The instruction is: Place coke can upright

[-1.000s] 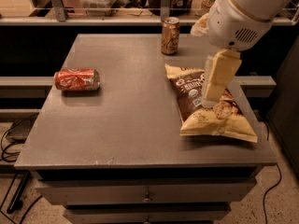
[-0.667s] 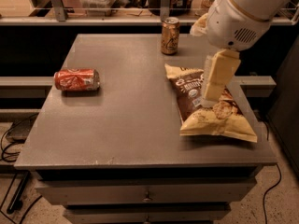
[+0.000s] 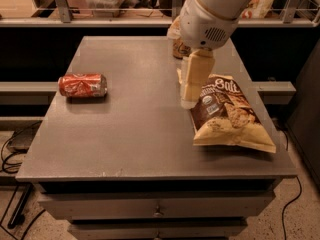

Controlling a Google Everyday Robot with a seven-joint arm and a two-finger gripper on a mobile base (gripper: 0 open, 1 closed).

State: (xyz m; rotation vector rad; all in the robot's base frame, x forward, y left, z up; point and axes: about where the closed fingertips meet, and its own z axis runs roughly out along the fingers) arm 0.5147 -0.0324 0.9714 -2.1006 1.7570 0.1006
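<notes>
The grey surface [image 3: 135,139] carries the coke can [image 3: 82,85] lying on its side near the left edge, and a chip bag [image 3: 227,116] lying flat on the right. A brown can [image 3: 178,50] stands at the far edge, and the end effector [image 3: 189,101] hangs just beside the bag's left side.

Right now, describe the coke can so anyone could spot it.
On the grey table, look left, away from the claw beside the chip bag. The coke can lies on its side there: red, unlike the brown can at the back.
</notes>
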